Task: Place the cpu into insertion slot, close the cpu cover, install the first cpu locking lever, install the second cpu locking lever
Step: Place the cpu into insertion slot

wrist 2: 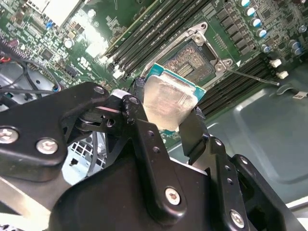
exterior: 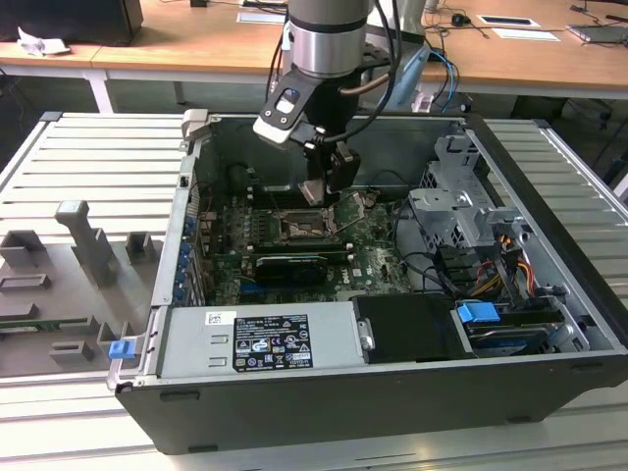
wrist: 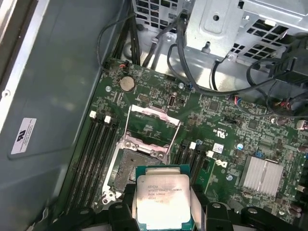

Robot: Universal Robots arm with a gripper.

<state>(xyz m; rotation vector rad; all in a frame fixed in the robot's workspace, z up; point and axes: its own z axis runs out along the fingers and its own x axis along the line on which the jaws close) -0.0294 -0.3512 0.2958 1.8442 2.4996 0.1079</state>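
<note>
My gripper [exterior: 322, 188] is shut on the cpu [wrist: 161, 199], a flat square chip with a pale metal face and a green rim, clamped by two opposite edges between the black fingers [wrist 2: 195, 127]. In both wrist views the chip hangs a short way above the insertion slot [wrist: 129, 168], whose dark pin field lies bare inside its grey rim. The cpu [wrist 2: 168, 103] overlaps one edge of the insertion slot [wrist 2: 190, 60] and is not seated. The cpu cover [wrist: 154, 111] stands swung open on the slot's far side. A thin locking lever [wrist 2: 250, 77] sticks out beside the slot.
The motherboard lies in an open computer case [exterior: 549, 226]. Memory slots [wrist: 98, 149] flank the socket. A silver heatsink [wrist: 262, 173], a metal drive cage [exterior: 456, 211] with loose cables [wrist: 183, 53], a long black card [exterior: 289, 265] and the power supply [exterior: 260, 339] surround the work area.
</note>
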